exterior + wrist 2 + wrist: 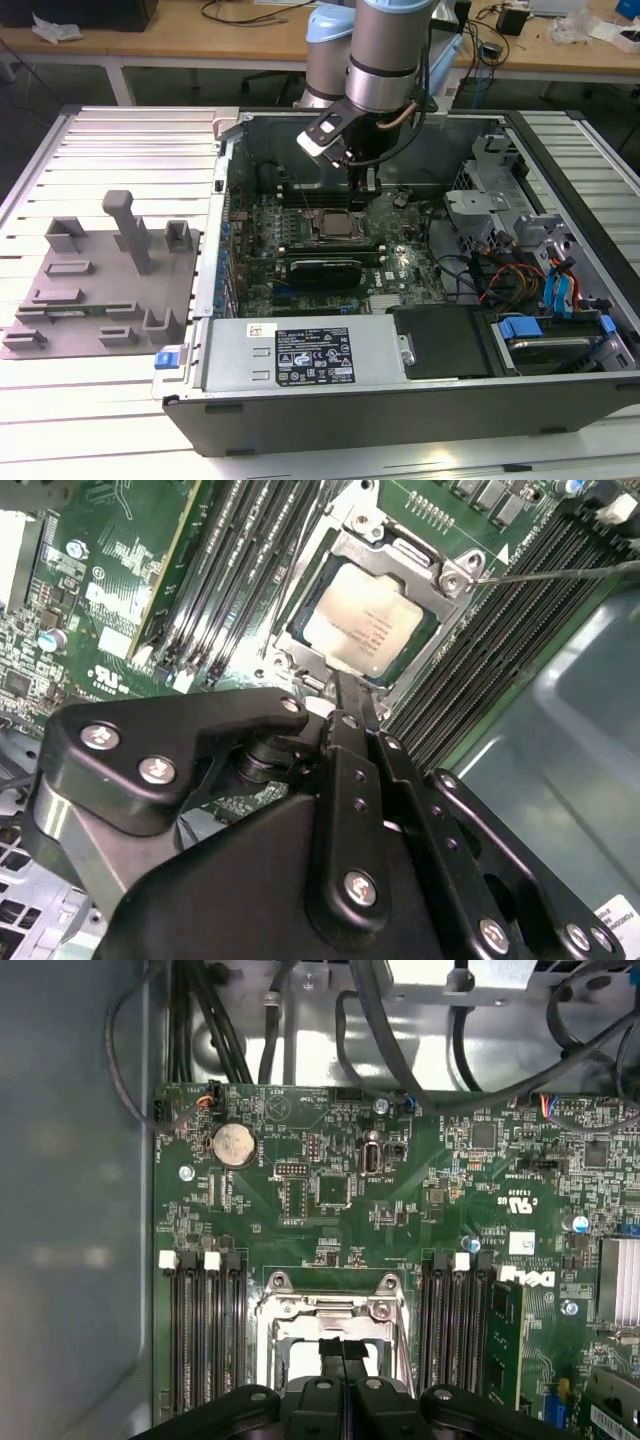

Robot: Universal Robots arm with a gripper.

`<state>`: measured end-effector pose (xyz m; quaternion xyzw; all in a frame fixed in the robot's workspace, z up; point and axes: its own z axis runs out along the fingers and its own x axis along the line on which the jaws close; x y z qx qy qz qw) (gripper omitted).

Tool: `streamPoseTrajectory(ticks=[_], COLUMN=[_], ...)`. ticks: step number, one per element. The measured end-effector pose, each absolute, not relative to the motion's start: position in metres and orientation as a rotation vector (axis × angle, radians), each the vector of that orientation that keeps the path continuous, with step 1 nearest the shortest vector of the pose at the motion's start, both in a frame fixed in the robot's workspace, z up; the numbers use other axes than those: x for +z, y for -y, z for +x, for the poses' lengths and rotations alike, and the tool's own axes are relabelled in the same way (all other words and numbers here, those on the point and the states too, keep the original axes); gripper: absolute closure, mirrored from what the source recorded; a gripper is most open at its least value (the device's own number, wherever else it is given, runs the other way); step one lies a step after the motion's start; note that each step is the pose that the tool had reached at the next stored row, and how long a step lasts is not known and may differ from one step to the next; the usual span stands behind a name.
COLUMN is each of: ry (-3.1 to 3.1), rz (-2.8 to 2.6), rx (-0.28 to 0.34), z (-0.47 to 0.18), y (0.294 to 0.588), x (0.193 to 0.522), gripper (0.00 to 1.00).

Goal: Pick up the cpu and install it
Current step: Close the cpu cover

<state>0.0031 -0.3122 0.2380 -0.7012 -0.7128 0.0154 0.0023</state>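
Slatted metal table (100, 420) bearing an open computer case (350, 415). Cpu (370, 630): lies flat, silver top up, inside the metal socket frame (455, 575) of the green motherboard (300, 1230), with memory slots (240, 570) on both sides. Gripper (345, 688): just above the frame's edge, fingers pressed together and carrying nothing; whether the tips touch the frame cannot be told. A thin lever wire (560, 572) juts from one frame corner. Grey fixture plate (100, 290): well apart, at the exterior view's left. Judged stage: chip seated, work now at the socket. Any move here calls for fine alignment and light force, clear of slots and lever.
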Motion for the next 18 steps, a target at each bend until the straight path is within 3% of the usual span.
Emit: streamPoseTrajectory(ticks=[18], ry=[2.415], rz=[-2.007], rx=[0.048], z=[-0.0051], y=[0.3202], x=[0.2337], gripper=[0.89])
